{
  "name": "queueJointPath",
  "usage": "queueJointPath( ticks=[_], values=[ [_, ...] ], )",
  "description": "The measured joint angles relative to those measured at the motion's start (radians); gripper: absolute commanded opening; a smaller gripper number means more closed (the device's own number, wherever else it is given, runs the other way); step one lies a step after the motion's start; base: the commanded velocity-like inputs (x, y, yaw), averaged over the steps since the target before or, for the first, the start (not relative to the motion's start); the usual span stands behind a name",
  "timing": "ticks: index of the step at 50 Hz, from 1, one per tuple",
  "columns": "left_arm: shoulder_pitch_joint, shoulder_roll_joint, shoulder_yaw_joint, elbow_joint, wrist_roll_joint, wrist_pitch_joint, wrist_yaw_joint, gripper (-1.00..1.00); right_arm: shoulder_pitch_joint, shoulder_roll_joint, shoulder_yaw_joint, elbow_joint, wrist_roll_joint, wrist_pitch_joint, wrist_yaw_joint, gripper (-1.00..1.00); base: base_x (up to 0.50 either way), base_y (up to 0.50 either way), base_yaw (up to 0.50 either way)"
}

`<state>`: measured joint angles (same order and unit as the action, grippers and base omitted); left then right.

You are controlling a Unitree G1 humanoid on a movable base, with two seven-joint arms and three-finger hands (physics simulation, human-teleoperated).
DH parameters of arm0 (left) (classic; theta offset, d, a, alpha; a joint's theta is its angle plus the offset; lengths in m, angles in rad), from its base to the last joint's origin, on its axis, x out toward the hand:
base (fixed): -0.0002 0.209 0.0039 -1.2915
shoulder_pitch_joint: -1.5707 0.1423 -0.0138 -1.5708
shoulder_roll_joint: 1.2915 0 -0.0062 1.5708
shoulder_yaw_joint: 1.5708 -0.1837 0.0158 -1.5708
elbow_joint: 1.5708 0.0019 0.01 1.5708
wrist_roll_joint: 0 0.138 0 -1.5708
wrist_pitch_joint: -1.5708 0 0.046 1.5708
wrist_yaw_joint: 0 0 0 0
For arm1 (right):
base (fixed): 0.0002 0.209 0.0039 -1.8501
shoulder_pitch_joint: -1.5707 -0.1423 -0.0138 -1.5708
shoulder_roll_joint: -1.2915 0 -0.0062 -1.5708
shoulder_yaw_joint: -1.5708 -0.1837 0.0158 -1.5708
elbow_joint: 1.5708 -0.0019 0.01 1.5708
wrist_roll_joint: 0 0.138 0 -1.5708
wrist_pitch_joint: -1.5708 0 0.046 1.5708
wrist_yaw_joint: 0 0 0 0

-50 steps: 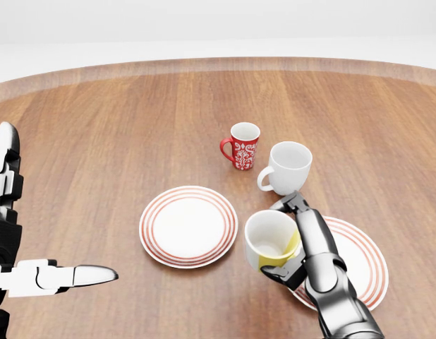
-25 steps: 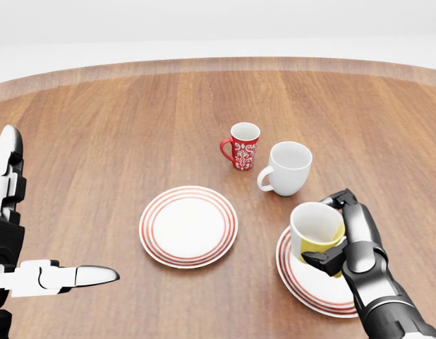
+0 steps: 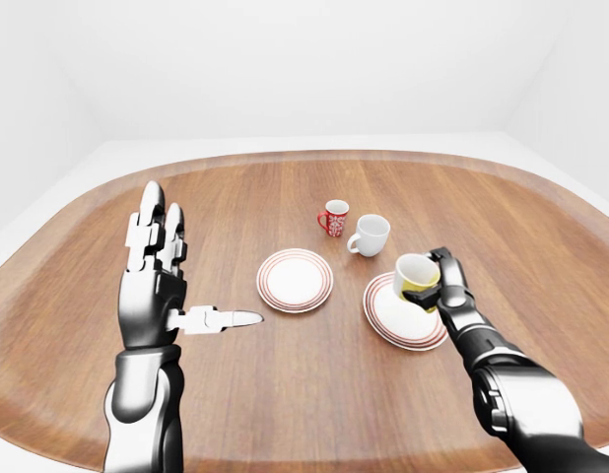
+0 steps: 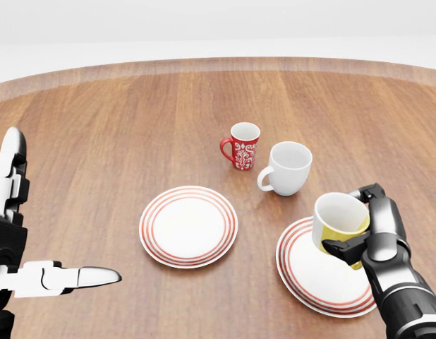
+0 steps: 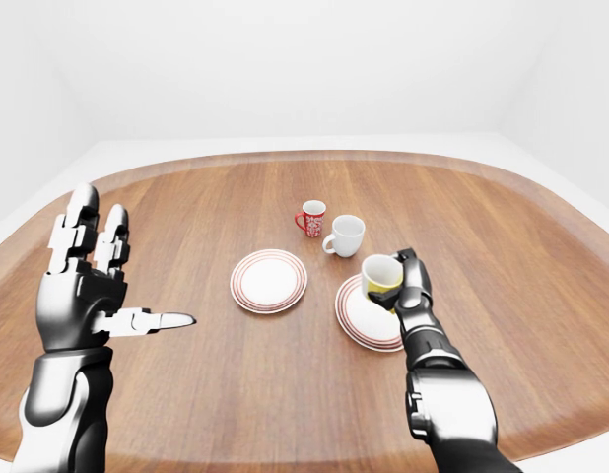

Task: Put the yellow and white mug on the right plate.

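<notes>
My right hand [image 4: 362, 229] is shut on the yellow and white mug [image 4: 339, 219] and holds it tilted, just above the right plate [image 4: 310, 272], a white plate with red rings at the lower right of the head view. The mug also shows in the left-eye view [image 3: 415, 278], over the right plate [image 3: 393, 317]. My left hand [image 4: 20, 272] is open and empty at the lower left of the head view, fingers spread, away from the mugs and plates.
A second red-ringed plate [image 4: 188, 226] lies left of the right plate. A red patterned mug [image 4: 243, 145] and a plain white mug [image 4: 287, 168] stand above the plates. The wooden table [image 4: 119, 141] reaches across the view.
My right hand has carried the yellow and white mug to the right, from the gap between the plates to over the right plate. The left hand has barely moved.
</notes>
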<state>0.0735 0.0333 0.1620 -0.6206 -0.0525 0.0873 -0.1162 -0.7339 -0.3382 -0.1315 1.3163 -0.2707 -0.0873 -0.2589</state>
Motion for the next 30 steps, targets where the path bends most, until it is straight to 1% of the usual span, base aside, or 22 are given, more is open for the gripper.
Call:
queueJointPath(
  ticks=[22, 30],
  values=[
    [0.002, -0.001, -0.004, 0.001, 0.002, 0.000, -0.001, 1.00, 0.002, -0.001, -0.023, 0.039, -0.077, 0.000, -0.140, -1.00, 0.00, 0.00, 0.00],
    [0.002, -0.001, -0.006, 0.004, 0.003, 0.000, -0.001, 1.00, 0.019, 0.008, -0.028, 0.048, -0.109, 0.000, -0.172, -1.00, 0.00, 0.00, 0.00]
  ],
)
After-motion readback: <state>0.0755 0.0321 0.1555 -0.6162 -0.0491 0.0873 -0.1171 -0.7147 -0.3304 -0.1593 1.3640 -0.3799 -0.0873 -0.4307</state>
